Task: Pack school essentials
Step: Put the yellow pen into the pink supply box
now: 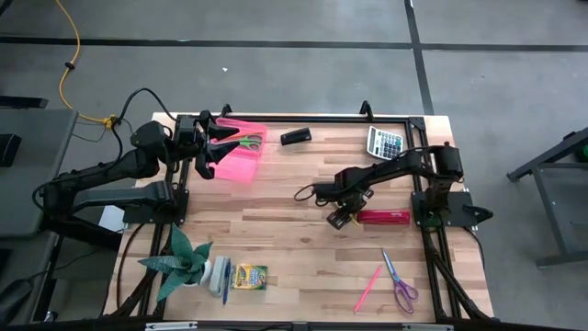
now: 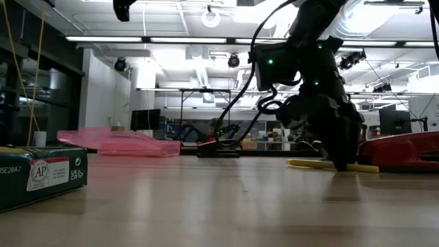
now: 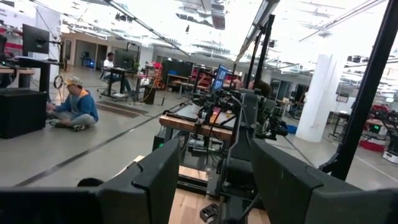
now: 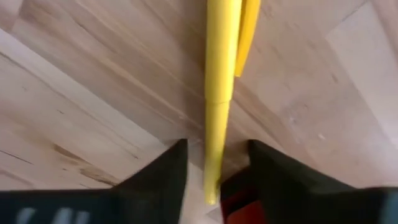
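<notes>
right gripper (image 1: 342,219) straddles a thin yellow pen (image 4: 219,74) lying on the wooden counter (image 1: 276,230), fingers apart; left gripper's state: part open.

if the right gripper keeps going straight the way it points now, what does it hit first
Most likely the yellow pen lying between its fingers, then the wooden table right beneath; the right gripper points down at both.

High view: overhead, straight down, far, whole surface (image 1: 294,221) plus both arms. Low view: surface height, level across wood toward room. Left wrist view: faces outward over room, past own fingers (image 3: 155,180). Right wrist view: very close, down at wood. Right wrist and low share yellow pen (image 4: 217,93).
</notes>
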